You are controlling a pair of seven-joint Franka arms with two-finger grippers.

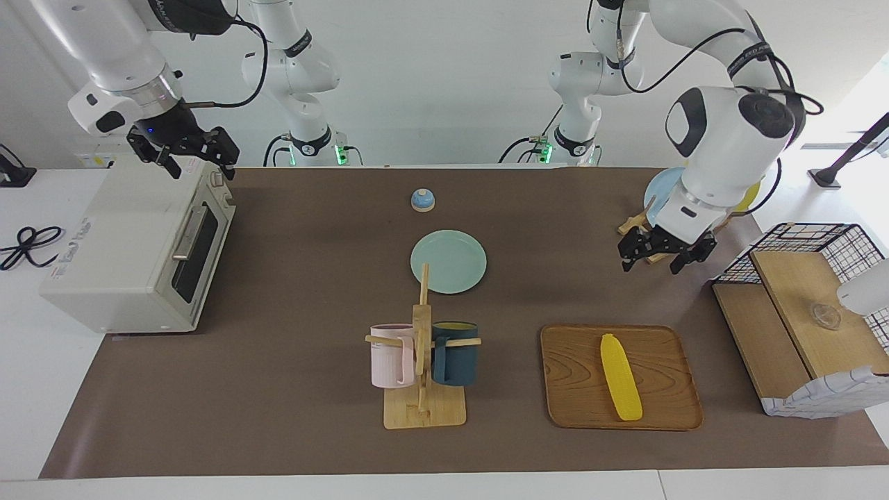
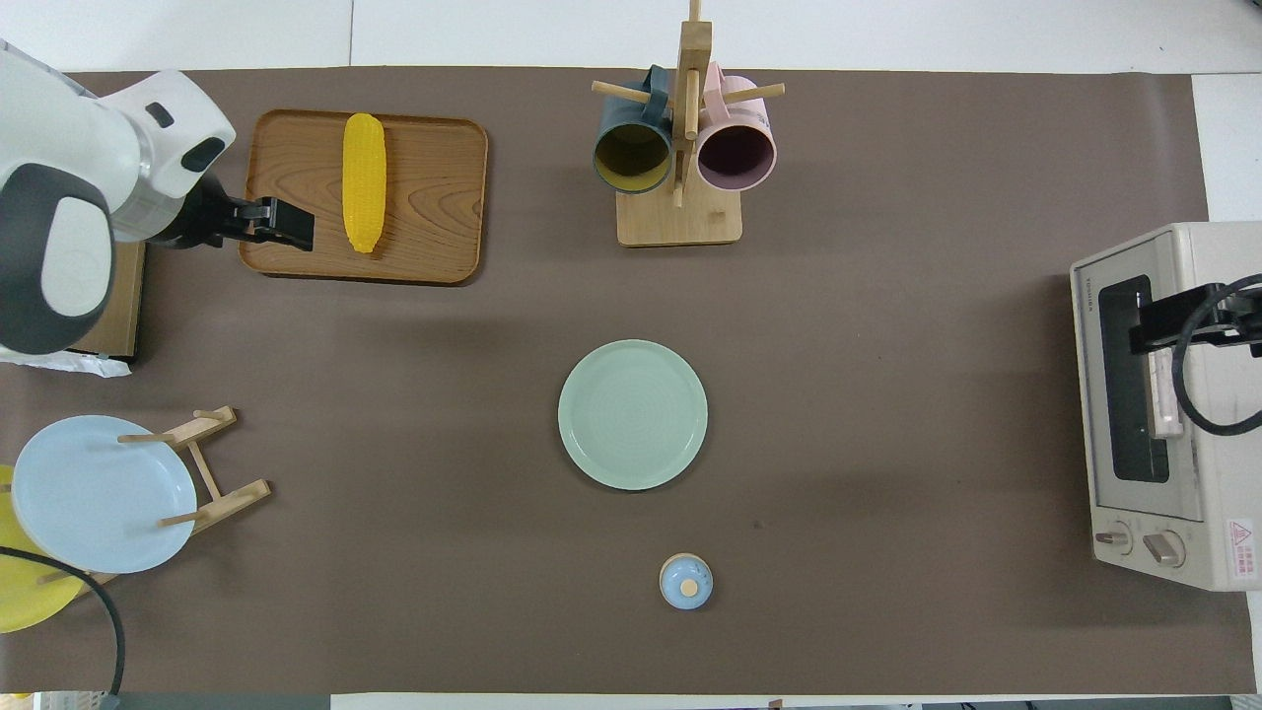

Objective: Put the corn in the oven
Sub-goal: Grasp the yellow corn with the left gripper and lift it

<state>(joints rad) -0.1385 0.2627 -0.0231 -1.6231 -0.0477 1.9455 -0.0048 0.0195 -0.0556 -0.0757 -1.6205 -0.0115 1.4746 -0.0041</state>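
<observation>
The oven [image 1: 135,248] sits shut at the right arm's end of the tabletop [image 1: 312,278], the right gripper [image 1: 186,158] above its top, jaws spread and empty. Toward the left arm's end, the corn [image 1: 620,376] lies on a wooden tray [image 1: 569,375]. The left gripper [image 1: 658,255] hangs above the tabletop between plate rack [image 1: 649,232] and tray, jaws spread, holding nothing.

A robotics lab: white arms [image 1: 729,132] bolted at a brown-matted table [image 1: 312,278] (plain white walls, loose cables).
</observation>
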